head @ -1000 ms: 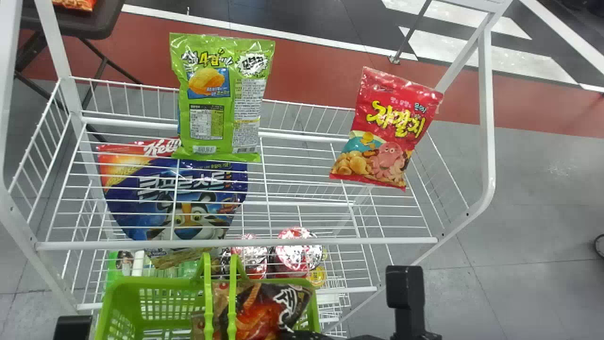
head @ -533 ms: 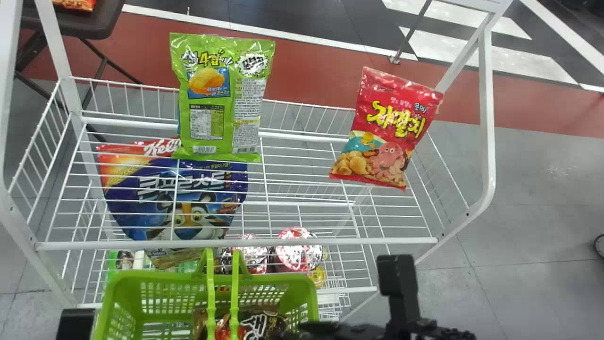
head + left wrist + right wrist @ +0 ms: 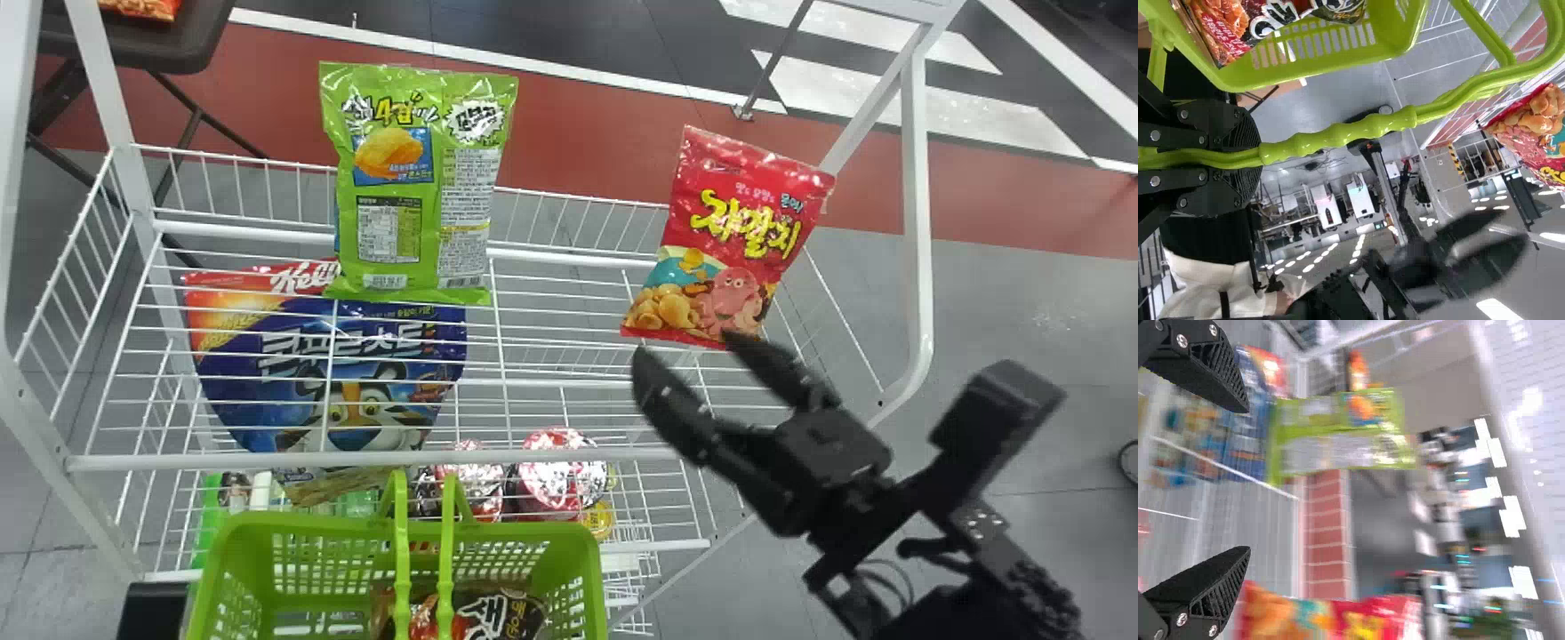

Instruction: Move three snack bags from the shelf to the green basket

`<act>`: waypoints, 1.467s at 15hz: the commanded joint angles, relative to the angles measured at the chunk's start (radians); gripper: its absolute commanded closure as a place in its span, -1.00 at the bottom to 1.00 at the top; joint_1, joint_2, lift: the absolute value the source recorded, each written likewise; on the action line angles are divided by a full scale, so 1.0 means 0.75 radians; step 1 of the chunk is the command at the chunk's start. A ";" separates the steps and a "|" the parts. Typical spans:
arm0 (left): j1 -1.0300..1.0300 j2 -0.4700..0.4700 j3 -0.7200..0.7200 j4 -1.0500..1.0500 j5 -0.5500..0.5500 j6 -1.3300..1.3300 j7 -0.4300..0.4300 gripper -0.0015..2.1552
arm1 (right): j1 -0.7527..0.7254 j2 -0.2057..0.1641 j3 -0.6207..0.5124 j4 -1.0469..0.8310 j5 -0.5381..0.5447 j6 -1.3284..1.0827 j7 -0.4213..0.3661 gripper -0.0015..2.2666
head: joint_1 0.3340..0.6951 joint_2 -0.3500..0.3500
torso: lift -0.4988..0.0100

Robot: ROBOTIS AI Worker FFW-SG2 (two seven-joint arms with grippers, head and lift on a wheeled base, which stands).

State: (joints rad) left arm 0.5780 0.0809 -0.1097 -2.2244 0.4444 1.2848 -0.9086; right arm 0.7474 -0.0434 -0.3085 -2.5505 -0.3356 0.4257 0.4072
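Item: 1 red snack bag [image 3: 738, 236] on the shelf [image 3: 578, 455], top leaning right, just beyond your nearer right gripper [image 3: 686, 348], jaws parted. Your left gripper [image 3: 1259, 157]: jaws clenched on the handle [image 3: 1338, 135] of the green basket [image 3: 516, 532].

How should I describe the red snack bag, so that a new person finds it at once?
Find the white wire rack. Near its right end, away from the green bag and blue bag, is the red bag. Unlike them, it shows a pink cartoon creature.
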 commanded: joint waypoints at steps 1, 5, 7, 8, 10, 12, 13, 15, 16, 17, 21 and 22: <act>0.007 0.003 -0.001 0.000 0.001 0.000 -0.001 0.96 | -0.084 0.001 -0.026 0.063 0.016 -0.139 -0.042 -0.94 | 1.00 -1.00 | 0.77; 0.002 0.009 -0.001 -0.004 -0.001 0.004 0.001 0.96 | -0.348 0.001 -0.112 0.259 0.042 -0.053 -0.160 -0.95 | 1.00 -1.00 | 0.77; 0.000 0.009 0.001 -0.004 -0.001 0.004 0.001 0.96 | -0.475 -0.001 -0.155 0.386 0.053 0.033 -0.165 -0.95 | 1.00 -1.00 | 0.77; 0.000 0.011 0.003 -0.002 -0.001 0.004 0.001 0.96 | -0.526 -0.003 -0.174 0.453 0.069 0.045 -0.160 -0.95 | 1.00 -1.00 | 0.77; -0.002 0.011 0.005 -0.002 0.001 0.004 -0.006 0.96 | -0.585 -0.008 -0.176 0.550 0.081 0.033 -0.136 -0.95 | 1.00 -1.00 | 0.77; -0.004 0.011 0.007 -0.006 0.001 0.008 -0.003 0.96 | -0.649 -0.012 -0.172 0.629 0.094 0.041 -0.134 -0.95 | 1.00 -1.00 | 0.77; -0.006 0.011 0.011 -0.002 0.001 0.004 -0.003 0.96 | -0.669 -0.012 -0.167 0.664 0.087 0.041 -0.124 -0.95 | 1.00 -1.00 | 0.77; -0.010 0.011 0.013 0.002 0.001 0.004 -0.006 0.96 | -0.706 -0.016 -0.151 0.703 0.096 0.053 -0.111 -0.95 | 1.00 -1.00 | 0.77; -0.012 0.013 0.013 0.006 0.003 0.008 -0.006 0.96 | -0.735 -0.014 -0.135 0.717 0.128 0.086 -0.122 -0.95 | 1.00 -1.00 | 0.77; -0.014 0.013 0.013 0.006 0.003 0.008 -0.006 0.96 | -0.759 -0.016 -0.125 0.736 0.143 0.106 -0.124 -0.93 | 1.00 -1.00 | 0.77; -0.022 0.019 0.022 0.006 0.011 0.008 -0.003 0.96 | -0.812 -0.016 -0.092 0.762 0.206 0.213 -0.115 -0.10 | 1.00 -1.00 | 0.77; -0.024 0.019 0.022 0.008 0.011 0.008 0.003 0.96 | -0.798 -0.014 -0.088 0.754 0.200 0.217 -0.113 0.76 | 1.00 -1.00 | 0.77</act>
State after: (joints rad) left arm 0.5617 0.0952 -0.0943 -2.2190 0.4519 1.2910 -0.9090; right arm 0.1406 -0.0551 -0.3776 -1.9800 -0.1827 0.5833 0.3215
